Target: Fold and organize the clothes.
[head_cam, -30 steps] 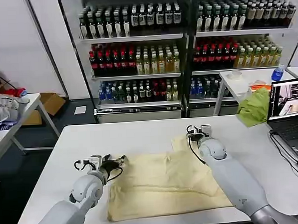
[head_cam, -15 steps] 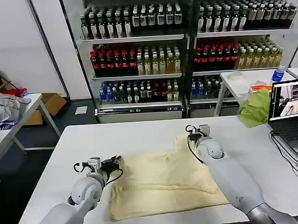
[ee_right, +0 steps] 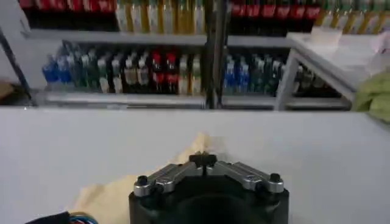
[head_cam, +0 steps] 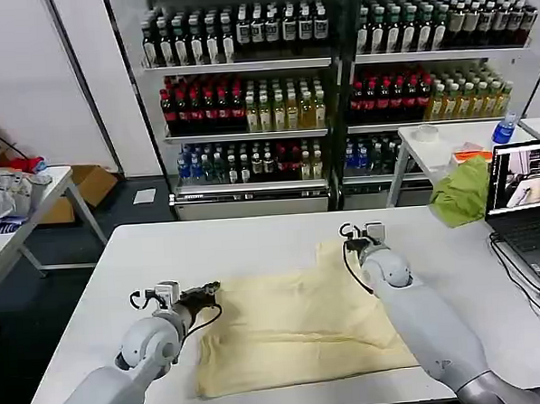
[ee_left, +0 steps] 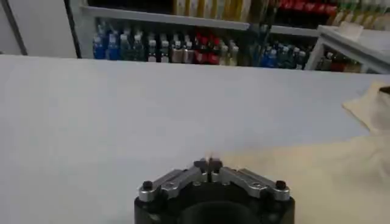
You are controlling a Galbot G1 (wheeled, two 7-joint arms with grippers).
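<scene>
The clothes are one pale cream-yellow T-shirt point(head_cam: 294, 323) lying flat on the white table point(head_cam: 164, 253), with a sleeve pointing toward the far side. My left gripper point(head_cam: 205, 294) sits at the shirt's far-left corner, its jaws shut on the fabric edge. In the left wrist view this gripper point(ee_left: 208, 163) is pinched together with the T-shirt point(ee_left: 341, 164) spreading off beside it. My right gripper point(head_cam: 358, 241) rests at the far sleeve, shut on the fabric. In the right wrist view that gripper point(ee_right: 202, 159) shows closed tips with the T-shirt point(ee_right: 100, 196) beneath and just beyond them.
An open laptop point(head_cam: 526, 198) with a cable sits on the table's right end. A lime-green cloth point(head_cam: 460, 192) lies at the table's far edge beside it. Bottle shelves point(head_cam: 247, 104) line the back wall. A side table at left holds a grey-lilac pile point(head_cam: 7, 193).
My left gripper has barely moved. The right gripper has risen a little.
</scene>
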